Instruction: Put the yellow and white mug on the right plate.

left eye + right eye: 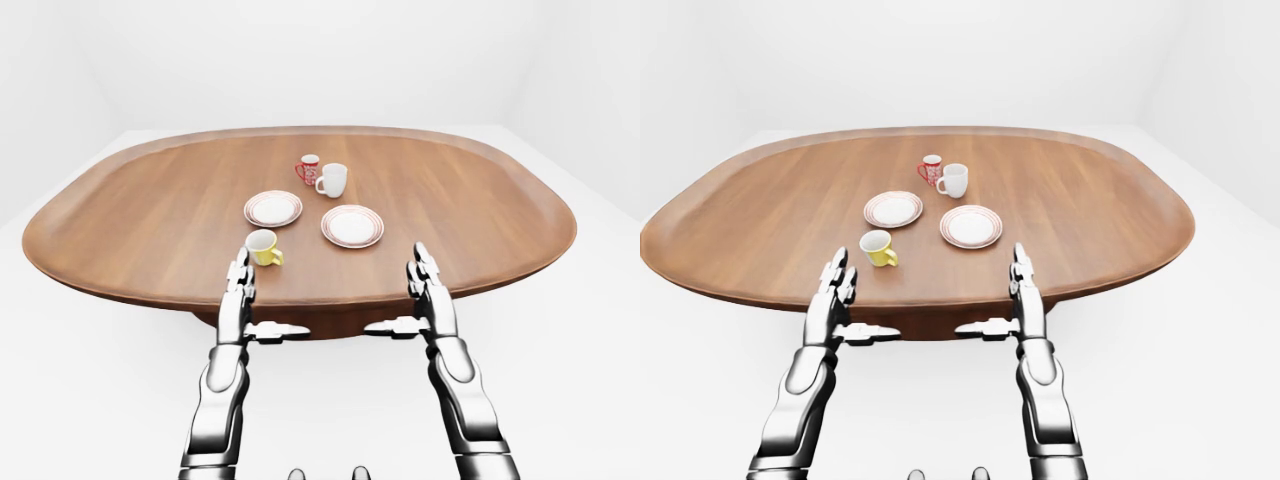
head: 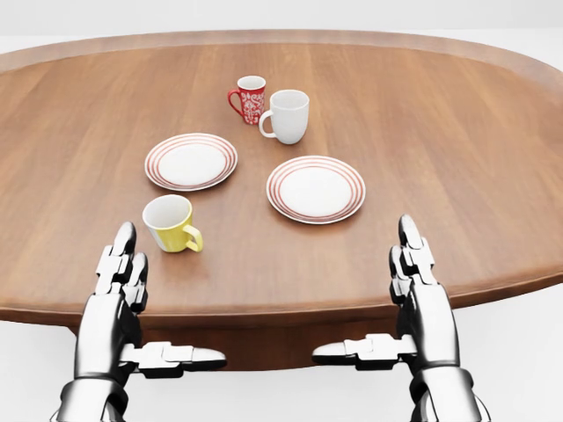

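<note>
The yellow mug (image 2: pixel 170 223) stands upright near the table's (image 2: pixel 457 132) near edge, probably light, rigid, glazed and slippery. Grip its body opposite the handle. The left hand (image 2: pixel 119 290) and right hand (image 2: pixel 420 290) hold nothing, fingers spread wide.

The oval wooden table (image 2: pixel 457 132) carries two red-rimmed plates (image 2: pixel 191 162) (image 2: pixel 316 189), a yellow and white mug (image 2: pixel 171 223), a white mug (image 2: pixel 287 115) and a red patterned mug (image 2: pixel 249 98).

Yellow and white mug (image 2: pixel 171 222) stands upright, left of right plate (image 2: pixel 316 189).
</note>
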